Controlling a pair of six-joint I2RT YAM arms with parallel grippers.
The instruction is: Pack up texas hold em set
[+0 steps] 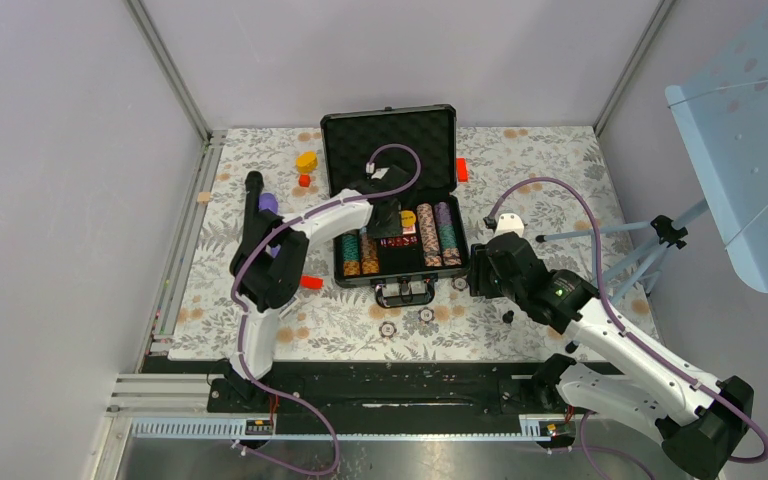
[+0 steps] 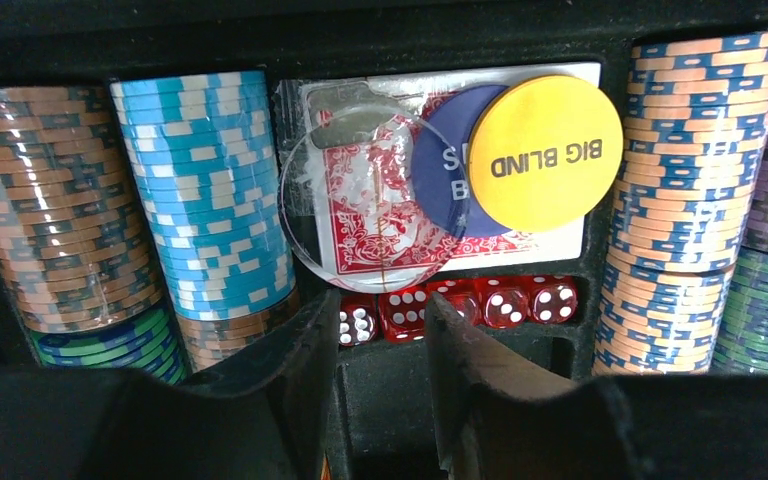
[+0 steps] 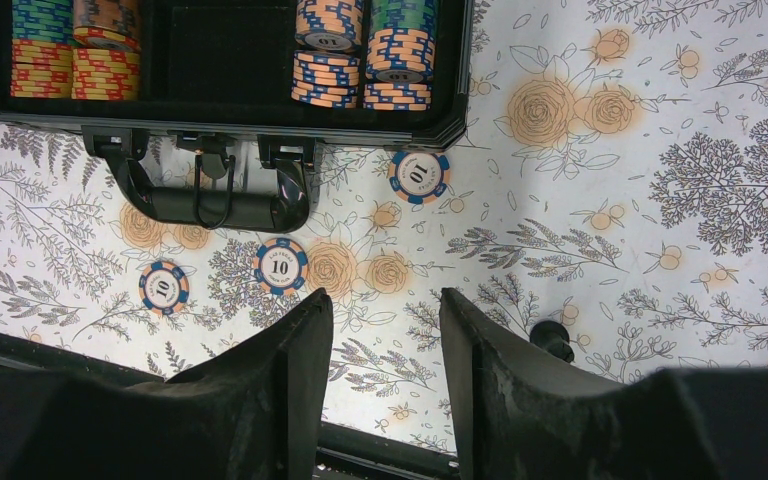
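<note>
Small yellow block at ten o'clock of open black foam-lined hard case on floral bench, left tool narrowly parted, empty, red-backed card deck at twelve o'clock, right tool parted, empty, loose striped poker chips at eleven

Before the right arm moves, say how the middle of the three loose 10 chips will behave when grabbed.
The chip lies flat on the flowered cloth, so it probably offers little edge to pinch and may slide if pushed. It looks stiff, unlikely to bend. Tipped onto its rim, it would likely roll.
</note>
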